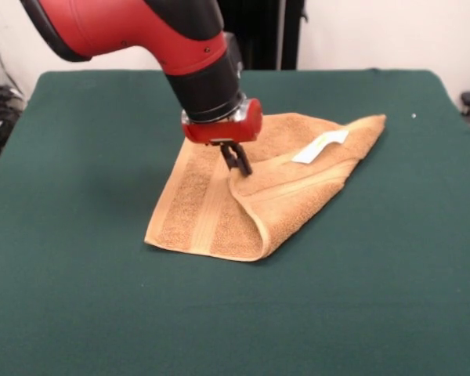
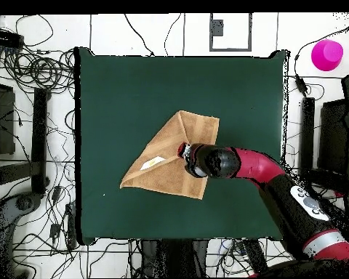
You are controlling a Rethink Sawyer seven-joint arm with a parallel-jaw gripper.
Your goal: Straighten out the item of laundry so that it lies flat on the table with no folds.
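Note:
The golden-tan towel [image 1: 211, 211] lies near the middle of the green table [image 1: 78, 258], folded over on itself into a rough triangle. One flap lies doubled across the right part, with the white label [image 1: 321, 146] face up on it. A flat woven band runs down the left part. My gripper [image 1: 238, 163] comes down from above onto the flap's corner near the towel's middle. Its fingers are pressed together at the flap's edge and look pinched on the cloth. In the overhead view the arm covers part of the towel [image 2: 159, 171] and the gripper [image 2: 184, 152] sits over its middle.
The table [image 2: 119, 94] has wide bare green cloth on every side of the towel. Off the table, cables [image 2: 39, 73] lie on the floor and a pink round object [image 2: 327, 54] sits at the upper right of the overhead view.

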